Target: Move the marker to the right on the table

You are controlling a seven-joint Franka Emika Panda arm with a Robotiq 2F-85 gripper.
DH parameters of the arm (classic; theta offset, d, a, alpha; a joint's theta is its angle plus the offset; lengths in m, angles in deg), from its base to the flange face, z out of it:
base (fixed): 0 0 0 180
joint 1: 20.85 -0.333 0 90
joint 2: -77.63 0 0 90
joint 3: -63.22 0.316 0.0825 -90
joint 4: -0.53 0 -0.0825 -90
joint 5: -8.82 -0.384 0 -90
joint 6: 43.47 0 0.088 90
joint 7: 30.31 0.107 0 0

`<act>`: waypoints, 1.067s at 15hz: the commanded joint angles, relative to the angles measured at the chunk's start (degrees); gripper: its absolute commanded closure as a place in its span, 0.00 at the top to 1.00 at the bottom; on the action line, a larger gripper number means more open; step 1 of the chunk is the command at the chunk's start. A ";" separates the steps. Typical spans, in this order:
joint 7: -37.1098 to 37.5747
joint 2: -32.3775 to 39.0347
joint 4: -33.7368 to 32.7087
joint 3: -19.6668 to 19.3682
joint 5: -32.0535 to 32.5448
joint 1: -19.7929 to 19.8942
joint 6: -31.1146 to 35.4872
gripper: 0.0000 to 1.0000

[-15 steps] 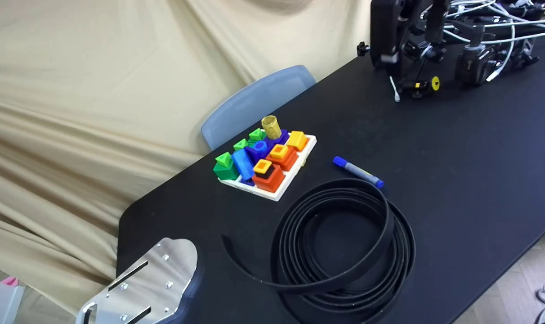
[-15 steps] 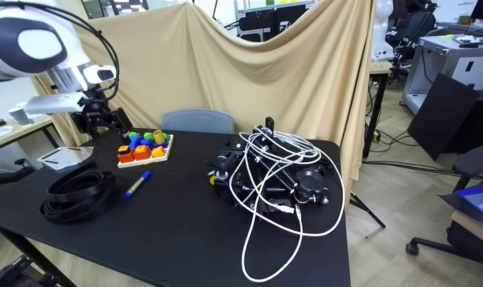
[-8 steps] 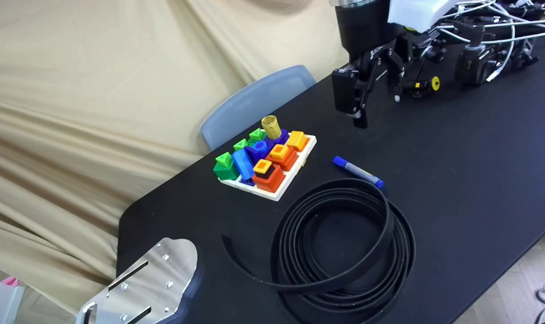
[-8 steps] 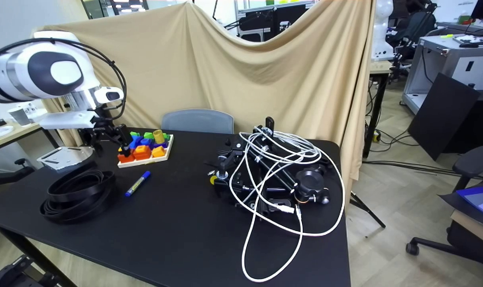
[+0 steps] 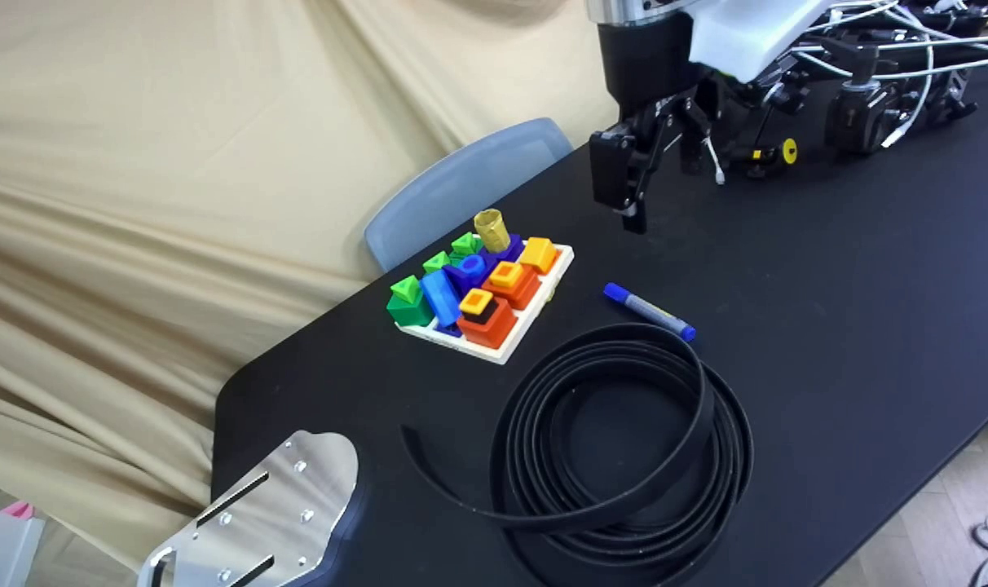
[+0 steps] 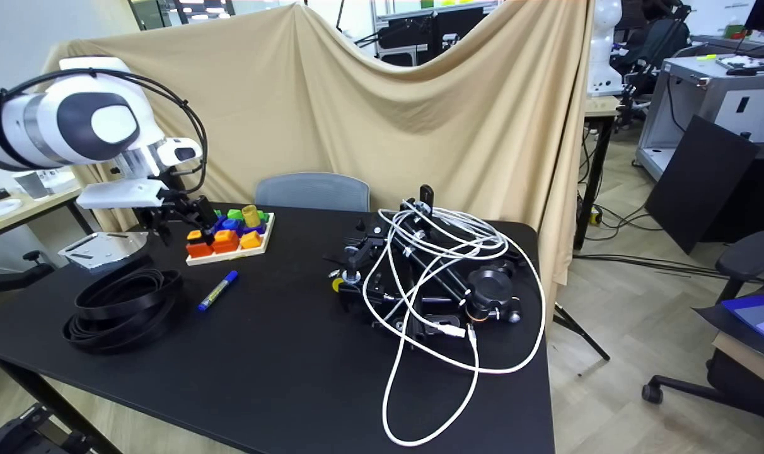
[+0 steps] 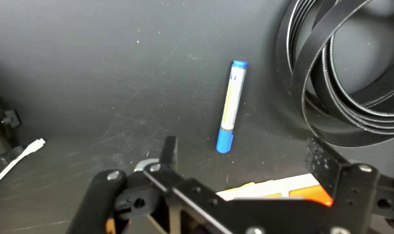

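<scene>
In an exterior view, saw the gripper (image 5: 663, 194) suspended above the far part of the black table (image 5: 853, 342), jaws parted. Found the marker (image 5: 649, 311) lying flat on the table, near a coiled black strap (image 5: 518, 440). Noted, further left, a white tray (image 5: 534, 303) of coloured blocks (image 5: 494, 328), with a gold cylinder (image 5: 492, 231) standing among them. Picked out a slotted metal plate (image 5: 274, 514) at lower left and a blue-grey chair (image 5: 469, 191) beyond the table edge.

In an exterior view, saw the arm (image 6: 98, 126) extended from the left, gripper over or behind the tray; could not tell which. Found the marker (image 6: 218, 290) aslant in front of the tray, between the strap and a heap of black hardware (image 6: 489, 287) draped with white cable (image 6: 452, 330). Noted a tan curtain (image 6: 451, 139) hanging behind.

In the wrist view, found the jaws released and spread wide, the fingers (image 7: 323, 162) well apart. Saw the marker on the table past them, blue cap (image 7: 224, 142) toward the gripper, within the width of the gap. Made out the strap to the right, clear of the marker, and part of the tray behind the gripper.
</scene>
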 commanded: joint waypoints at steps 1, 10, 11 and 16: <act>-0.98 6.84 -2.38 -0.72 0.89 -0.58 8.46 1.00; -0.88 21.01 -9.85 -2.22 3.50 -3.64 12.45 1.00; -0.56 22.07 -10.77 -2.67 3.87 -4.28 12.36 1.00; 3.45 25.21 -14.15 -6.67 5.04 -8.26 10.71 1.00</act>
